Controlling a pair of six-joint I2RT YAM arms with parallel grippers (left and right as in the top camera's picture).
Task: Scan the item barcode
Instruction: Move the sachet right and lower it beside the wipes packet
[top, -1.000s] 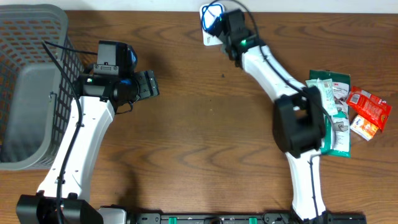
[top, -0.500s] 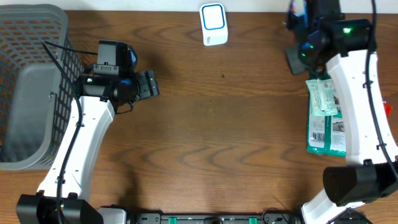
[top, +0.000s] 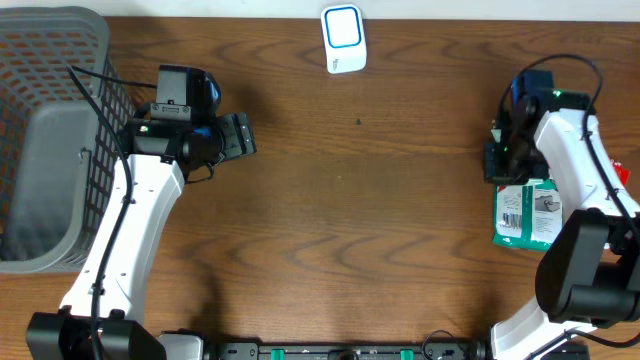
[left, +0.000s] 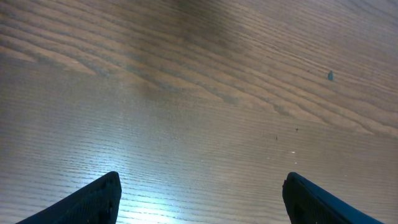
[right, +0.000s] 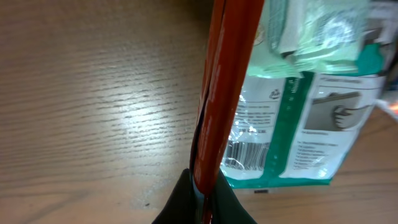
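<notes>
In the right wrist view my right gripper (right: 205, 194) is shut on a thin red packet (right: 227, 81), seen edge-on and rising from the jaws. It hangs just above the table beside a green and white pack (right: 298, 124), whose barcode (right: 245, 152) faces up. Overhead, the right gripper (top: 500, 158) is at the far right, above the green pack (top: 530, 215). The white scanner with a blue window (top: 343, 38) stands at the back centre. My left gripper (top: 240, 135) stands open over bare wood, its fingertips (left: 93, 200) wide apart.
A grey mesh basket (top: 40, 130) fills the left end of the table. A sliver of another red packet (top: 622, 172) shows at the right edge behind the right arm.
The right arm has swung from the scanner at the back to the right side and come down over the packs, still shut on the red packet. The left arm has not moved.
</notes>
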